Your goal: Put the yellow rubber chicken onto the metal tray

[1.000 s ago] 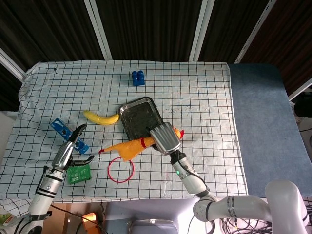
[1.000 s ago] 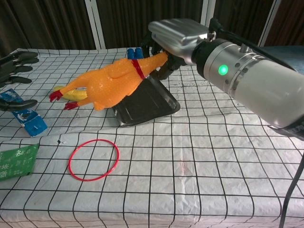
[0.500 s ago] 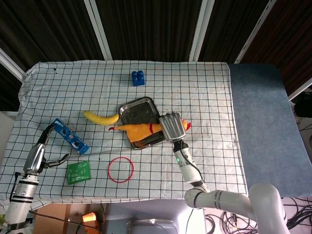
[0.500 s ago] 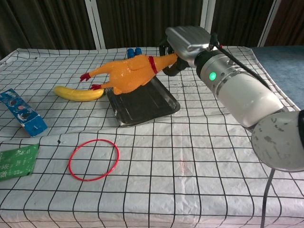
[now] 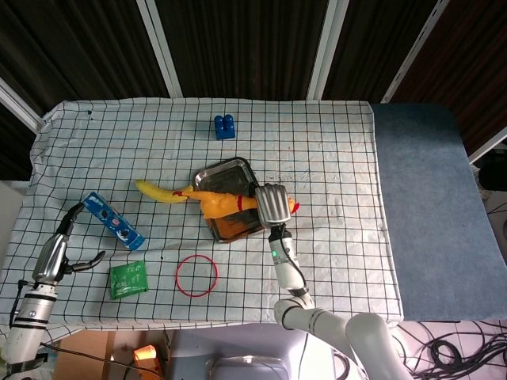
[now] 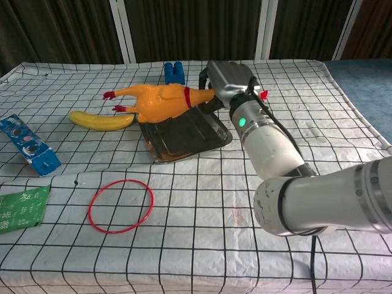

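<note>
The yellow rubber chicken (image 5: 216, 203) (image 6: 160, 100) lies stretched over the metal tray (image 5: 223, 176) (image 6: 190, 136), its red feet pointing left past the tray's edge toward the banana. My right hand (image 5: 270, 204) (image 6: 225, 76) grips it at the neck and head end, by the tray's right side. Whether the body rests on the tray or hovers just above it, I cannot tell. My left hand (image 5: 57, 255) hovers well above the table's left front edge, fingers apart and holding nothing; the chest view does not show it.
A banana (image 5: 158, 191) (image 6: 100, 120) lies just left of the tray. A blue box (image 5: 113, 220) (image 6: 26, 144), a green packet (image 5: 128, 279) (image 6: 20, 207) and a red ring (image 5: 196, 275) (image 6: 120, 206) lie front left. A blue block (image 5: 224, 126) (image 6: 174, 71) stands behind the tray.
My right hand carried the chicken from in front of the tray back and down over it. My left hand withdrew toward the table's left front edge, leaving the chest view.
</note>
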Motion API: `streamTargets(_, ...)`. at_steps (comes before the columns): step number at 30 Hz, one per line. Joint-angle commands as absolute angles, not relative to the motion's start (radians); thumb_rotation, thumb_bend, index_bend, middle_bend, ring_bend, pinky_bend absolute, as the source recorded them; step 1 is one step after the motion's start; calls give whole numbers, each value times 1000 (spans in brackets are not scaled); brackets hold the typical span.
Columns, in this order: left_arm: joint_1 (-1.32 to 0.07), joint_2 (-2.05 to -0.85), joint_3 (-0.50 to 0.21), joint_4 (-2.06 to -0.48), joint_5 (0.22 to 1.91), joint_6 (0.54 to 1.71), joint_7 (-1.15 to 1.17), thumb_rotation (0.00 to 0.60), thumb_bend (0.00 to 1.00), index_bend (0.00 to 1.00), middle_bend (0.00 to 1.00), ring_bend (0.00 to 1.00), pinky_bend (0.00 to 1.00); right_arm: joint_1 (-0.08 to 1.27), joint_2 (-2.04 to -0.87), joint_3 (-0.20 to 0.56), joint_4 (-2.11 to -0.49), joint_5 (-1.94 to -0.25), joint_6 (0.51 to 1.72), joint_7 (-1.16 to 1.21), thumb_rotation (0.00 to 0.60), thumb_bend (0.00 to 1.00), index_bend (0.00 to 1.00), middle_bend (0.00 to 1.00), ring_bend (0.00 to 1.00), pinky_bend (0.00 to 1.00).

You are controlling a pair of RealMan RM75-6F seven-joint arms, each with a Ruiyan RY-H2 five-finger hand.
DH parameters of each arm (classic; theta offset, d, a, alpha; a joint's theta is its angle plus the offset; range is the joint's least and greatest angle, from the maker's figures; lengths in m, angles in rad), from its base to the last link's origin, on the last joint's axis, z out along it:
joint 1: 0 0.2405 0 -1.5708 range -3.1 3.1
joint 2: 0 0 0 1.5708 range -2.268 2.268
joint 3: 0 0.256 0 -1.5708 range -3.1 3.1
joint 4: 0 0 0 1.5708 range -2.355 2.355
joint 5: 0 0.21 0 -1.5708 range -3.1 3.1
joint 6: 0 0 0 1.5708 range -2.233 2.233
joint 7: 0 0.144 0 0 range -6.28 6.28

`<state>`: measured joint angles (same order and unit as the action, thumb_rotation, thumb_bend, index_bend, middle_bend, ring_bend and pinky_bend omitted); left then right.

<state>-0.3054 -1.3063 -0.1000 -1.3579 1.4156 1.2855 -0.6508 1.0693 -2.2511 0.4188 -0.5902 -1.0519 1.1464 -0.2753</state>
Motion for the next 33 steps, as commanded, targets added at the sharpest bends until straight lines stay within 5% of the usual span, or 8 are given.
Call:
streamTargets(1, -305, -1307, -100, -1353, 1416, 1279, -659, 600, 248, 0, 0, 0, 100, 1097, -2269, 392, -556, -993, 1079, -310, 600, 533, 618, 586, 455, 557)
streamTargets(5, -305, -1307, -99, -1347, 1417, 1267, -678, 600, 248, 0, 0, 0, 100, 1104, -2269, 397, -539, -934, 978, -370, 600, 413, 89, 250, 148, 327)
streamTargets(7, -306, -1306, -100, -1347, 1417, 1264, -683, 600, 250, 0, 0, 0, 100, 1104, -2269, 399, -535, -931, 963, -370, 600, 371, 7, 167, 75, 277)
streamTargets(13, -304, -1302, -104, -1352, 1418, 1261, -692, 600, 254, 0, 0, 0, 100, 1100, -2263, 414, -520, -932, 932, -402, 600, 268, 0, 23, 0, 136)
streamTargets(19, -301, -1290, -102, -1361, 1421, 1255, -704, 600, 255, 0, 0, 0, 100, 1074, -2202, 426, -585, -916, 895, -499, 600, 181, 0, 0, 0, 11)
streamTargets(26, -300, -1280, -108, -1370, 1418, 1252, -714, 600, 255, 0, 0, 0, 101, 1042, -2097, 446, -753, -899, 904, -567, 600, 28, 0, 0, 0, 0)
streamTargets(33, -310, -1279, -106, -1366, 1418, 1223, -723, 600, 255, 0, 0, 0, 100, 1025, -2024, 435, -875, -823, 892, -716, 600, 0, 0, 0, 0, 0)
